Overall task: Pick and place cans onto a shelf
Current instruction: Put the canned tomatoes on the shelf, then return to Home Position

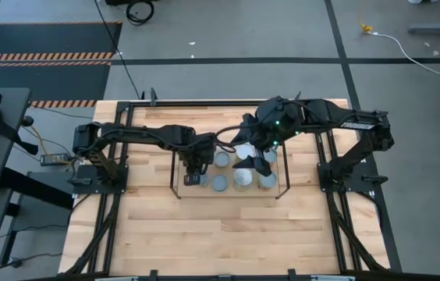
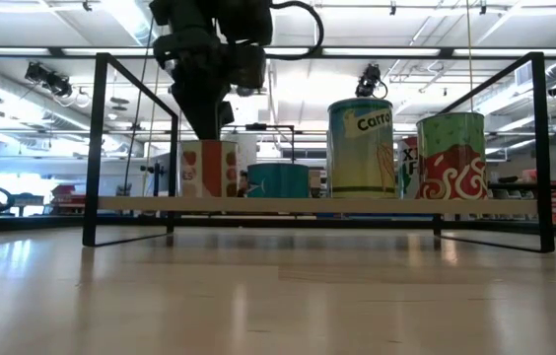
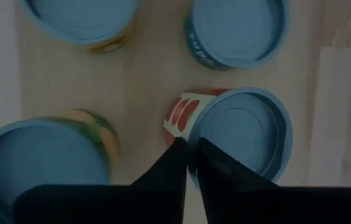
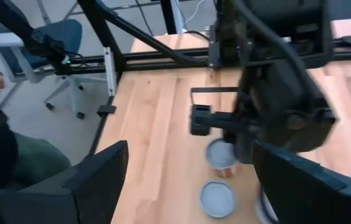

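A pale wood tabletop (image 1: 204,234) carries the shelf (image 1: 179,191), cans (image 1: 219,183) standing upright on its base. At its left end the left gripper (image 3: 191,163), fingers pinched together, touches a red-labelled can (image 3: 241,134); withdrawing carelessly could tip it. The right gripper (image 4: 188,180) hovers spread and empty, clear in the high view and its wrist view.

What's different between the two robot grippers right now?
The left gripper hangs over the left end of the shelf, its fingers pressed together above a can with a red label. The right gripper hangs over the shelf's right part, and its fingers stand wide apart, holding nothing. Both are dark two-finger grippers held above the shelf.
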Robot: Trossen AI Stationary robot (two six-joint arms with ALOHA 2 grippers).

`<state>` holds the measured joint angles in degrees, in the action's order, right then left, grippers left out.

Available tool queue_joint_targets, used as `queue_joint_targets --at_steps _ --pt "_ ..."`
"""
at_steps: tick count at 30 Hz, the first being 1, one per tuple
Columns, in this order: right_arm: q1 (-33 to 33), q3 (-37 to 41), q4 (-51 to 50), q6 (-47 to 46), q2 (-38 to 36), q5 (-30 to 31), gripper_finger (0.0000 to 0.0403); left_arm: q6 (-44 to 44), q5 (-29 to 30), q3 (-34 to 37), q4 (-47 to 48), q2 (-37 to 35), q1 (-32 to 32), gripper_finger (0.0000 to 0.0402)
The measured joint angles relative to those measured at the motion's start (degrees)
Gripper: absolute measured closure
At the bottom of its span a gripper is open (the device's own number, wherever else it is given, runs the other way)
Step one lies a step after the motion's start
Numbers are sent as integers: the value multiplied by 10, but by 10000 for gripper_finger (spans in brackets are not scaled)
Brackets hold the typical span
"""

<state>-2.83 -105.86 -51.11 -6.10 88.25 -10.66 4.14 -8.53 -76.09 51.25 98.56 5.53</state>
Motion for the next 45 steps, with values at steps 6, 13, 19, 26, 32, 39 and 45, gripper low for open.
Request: queue_joint_targets --at_steps 6,13,19,26,32,39,45 --pt "15 0 0 28 0 0 56 4 -8 0 10 0 -4 369" --pt "27 0 8 33 0 0 56 25 -5 0 33 0 -4 362" --pt "34 0 27 33 0 0 56 25 -5 0 33 0 -3 361" --pt "34 0 27 30 0 0 56 16 14 0 32 -1 -3 360" --pt "33 0 27 12 1 -13 56 17 23 0 33 -1 -4 336" --pt "32 0 26 14 1 -9 56 25 38 0 33 -1 -3 278" --pt "32 1 26 29 1 -8 56 25 40 -10 43 -1 -3 241"
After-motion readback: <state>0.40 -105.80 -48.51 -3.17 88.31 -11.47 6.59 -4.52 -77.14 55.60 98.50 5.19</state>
